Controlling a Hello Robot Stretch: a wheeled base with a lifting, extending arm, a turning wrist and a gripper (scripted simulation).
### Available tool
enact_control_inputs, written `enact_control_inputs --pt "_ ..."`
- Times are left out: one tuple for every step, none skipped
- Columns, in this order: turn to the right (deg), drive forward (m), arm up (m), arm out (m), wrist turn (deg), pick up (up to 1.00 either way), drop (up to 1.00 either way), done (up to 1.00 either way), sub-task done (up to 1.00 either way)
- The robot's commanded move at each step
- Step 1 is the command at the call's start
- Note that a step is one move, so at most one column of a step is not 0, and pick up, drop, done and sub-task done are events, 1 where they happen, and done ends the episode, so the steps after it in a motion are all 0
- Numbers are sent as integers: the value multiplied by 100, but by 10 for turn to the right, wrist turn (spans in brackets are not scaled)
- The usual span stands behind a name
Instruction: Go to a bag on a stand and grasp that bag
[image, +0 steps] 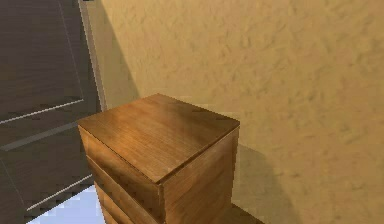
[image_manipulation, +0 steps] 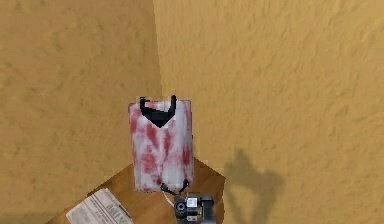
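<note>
Gripper (image_manipulation: 184, 200) by red-white bag (image_manipulation: 160, 142) on stand (image_manipulation: 135, 197), cannot tell if holding, newspaper (image_manipulation: 100, 210) print illegible

The bag (image_manipulation: 160, 140) stands on the stand (image_manipulation: 118, 183), a paper (image_manipulation: 98, 210) at its left.

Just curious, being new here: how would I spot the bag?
Find the corner where two yellow walls meet; a wooden stand sits there. The bag there is upright, white blotched red with dark handles, unlike the flat paper beside it.

Dark door (image: 40, 90) meets ochre wall (image: 300, 70); newspaper (image_manipulation: 100, 210) lies flat.
</note>
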Motion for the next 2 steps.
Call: enact_control_inputs --pt "0 0 10 0 0 0 0 0 0" --pt "0 0 0 0 0 0 0 100 0"
